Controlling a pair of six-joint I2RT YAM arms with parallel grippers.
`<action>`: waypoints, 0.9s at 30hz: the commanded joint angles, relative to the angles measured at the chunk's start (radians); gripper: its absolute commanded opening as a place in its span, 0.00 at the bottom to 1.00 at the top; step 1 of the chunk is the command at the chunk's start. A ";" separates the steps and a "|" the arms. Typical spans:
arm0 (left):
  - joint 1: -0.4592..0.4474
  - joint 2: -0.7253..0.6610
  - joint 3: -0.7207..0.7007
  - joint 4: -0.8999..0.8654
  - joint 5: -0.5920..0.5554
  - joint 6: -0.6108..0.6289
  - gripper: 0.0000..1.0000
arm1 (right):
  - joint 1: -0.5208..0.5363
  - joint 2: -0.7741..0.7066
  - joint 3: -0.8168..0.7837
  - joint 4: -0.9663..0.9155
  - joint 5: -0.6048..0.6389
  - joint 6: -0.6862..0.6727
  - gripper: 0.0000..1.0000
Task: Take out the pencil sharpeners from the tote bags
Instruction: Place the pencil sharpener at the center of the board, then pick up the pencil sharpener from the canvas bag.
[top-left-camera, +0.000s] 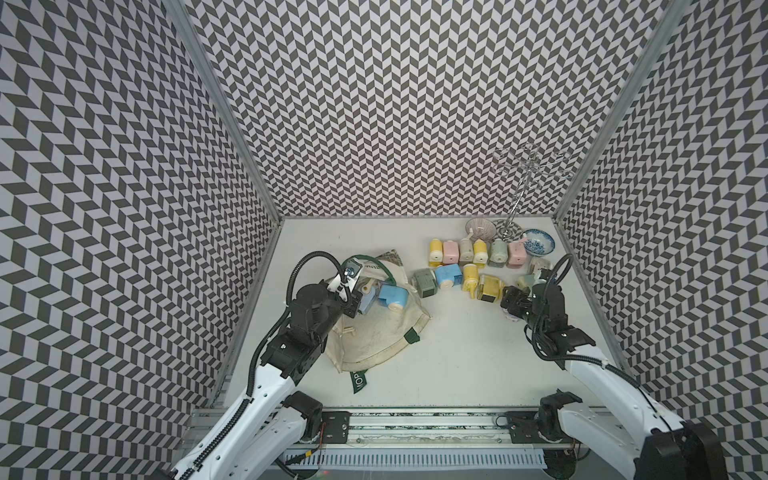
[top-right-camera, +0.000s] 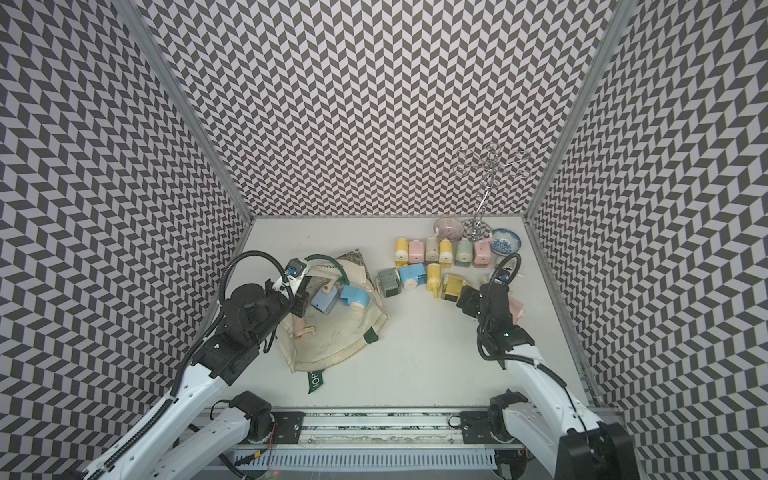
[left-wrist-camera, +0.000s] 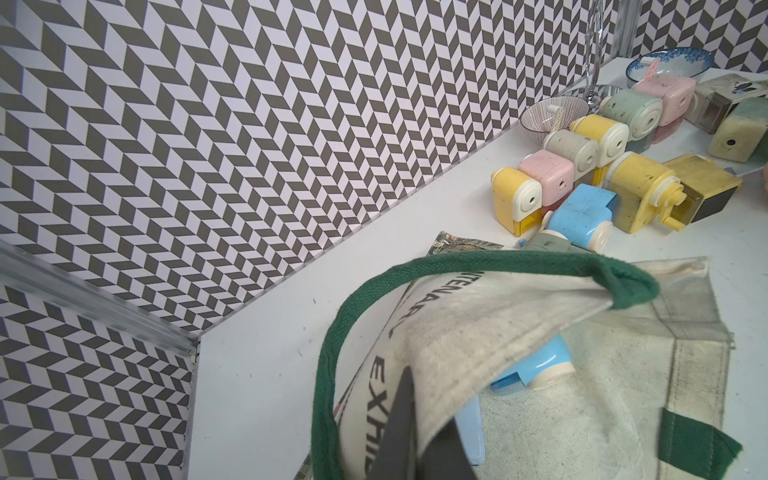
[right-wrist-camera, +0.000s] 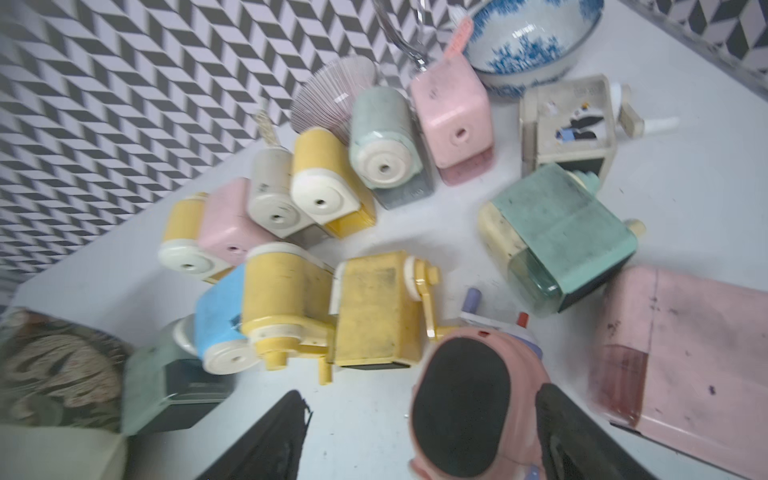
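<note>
At tote bag (top-left-camera: 376, 336) mouth, L gripper (left-wrist-camera: 424, 428) is clamped on the cream rim, holding it up; two blue sharpeners (top-left-camera: 392, 296) lie inside, under that flap. Well right of the bag, R gripper (right-wrist-camera: 419, 399) has jaws spread wide w/ a pink sharpener (right-wrist-camera: 461, 399) between, one finger (right-wrist-camera: 274, 436) clear of it, so no grip. Beyond the bag, more pencil sharpeners (top-left-camera: 469, 266) cluster on table (top-left-camera: 457, 365), w/ two bowls (top-left-camera: 538, 242) farthest back.

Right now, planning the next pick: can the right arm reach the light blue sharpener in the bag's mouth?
Probably yes. The left gripper holds the tote bag open by its edge, so the light blue sharpener lies exposed. The open right gripper must first clear the pink sharpener.
</note>
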 joint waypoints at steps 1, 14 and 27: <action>-0.011 -0.028 0.018 0.081 0.016 0.006 0.00 | -0.005 -0.079 0.015 0.052 -0.163 -0.050 0.82; -0.011 -0.025 0.019 0.081 0.013 0.002 0.00 | 0.425 -0.093 0.004 0.294 -0.428 -0.140 0.71; -0.011 -0.033 0.018 0.087 0.004 -0.003 0.00 | 0.928 0.361 0.107 0.535 -0.256 -0.190 0.73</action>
